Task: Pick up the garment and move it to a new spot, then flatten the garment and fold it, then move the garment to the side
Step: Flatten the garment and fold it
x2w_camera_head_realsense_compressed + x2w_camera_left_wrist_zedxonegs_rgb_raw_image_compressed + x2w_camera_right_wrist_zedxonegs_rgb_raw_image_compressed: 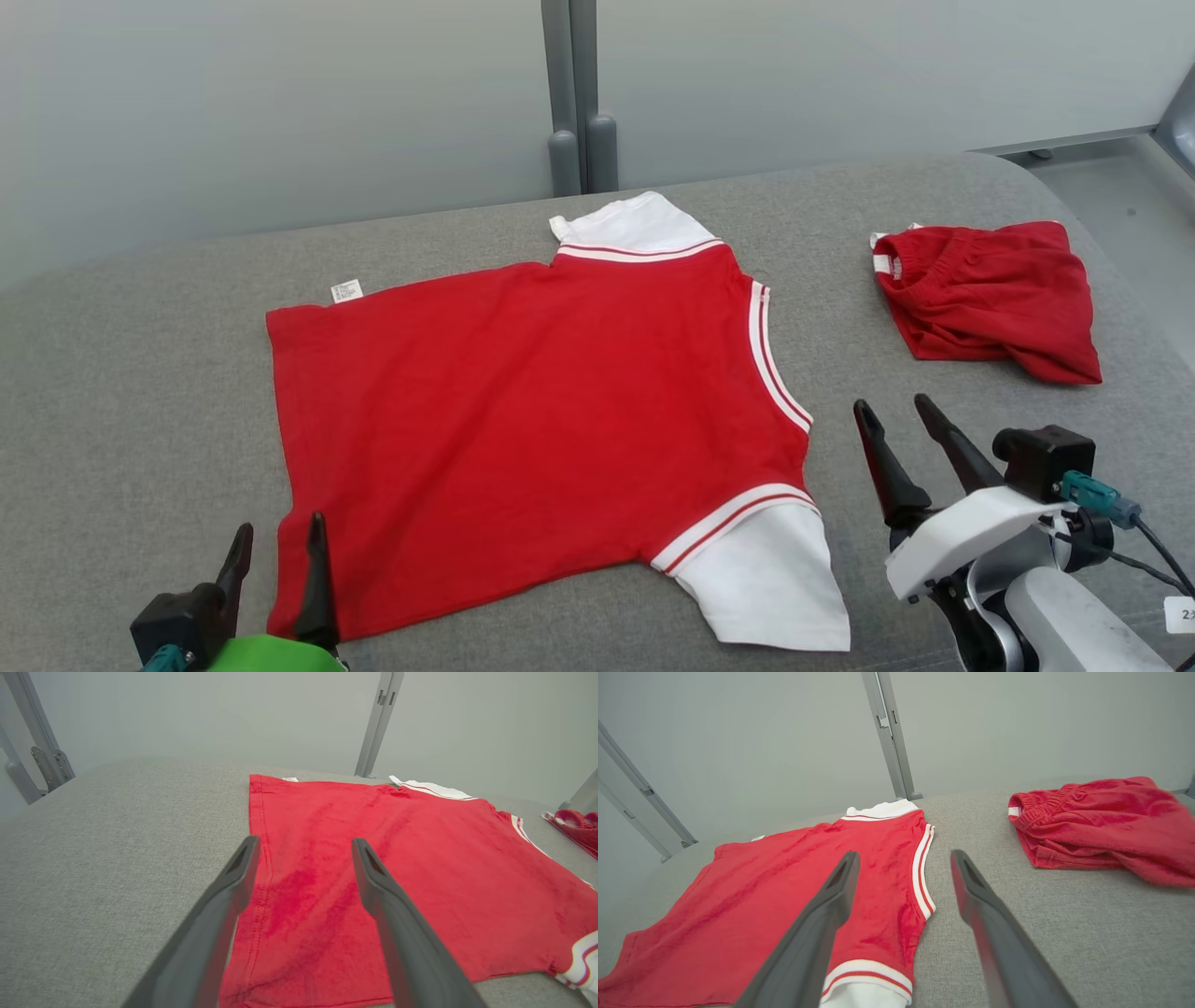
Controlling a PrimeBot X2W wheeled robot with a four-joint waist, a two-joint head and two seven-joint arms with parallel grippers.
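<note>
Left wrist view: my left gripper is spread wide and empty over the near hem corner of the red shirt, one finger above the bare grey table, the other above cloth. In the head view my right gripper is likewise parted and holds nothing. It sits just beside the striped neckline, near the white sleeve.

The shirt lies flat and spread in the middle of the table, so I judge folding comes next. My worries:

- If I pinch only the top layer at the hem, the shirt will open up rather than fold.
- If my two arms lift unevenly, the cloth will skew and wrinkle, undoing the flattening.
- The red shorts lie bunched well apart on the right, and a wide right-arm swing could snag them.
</note>
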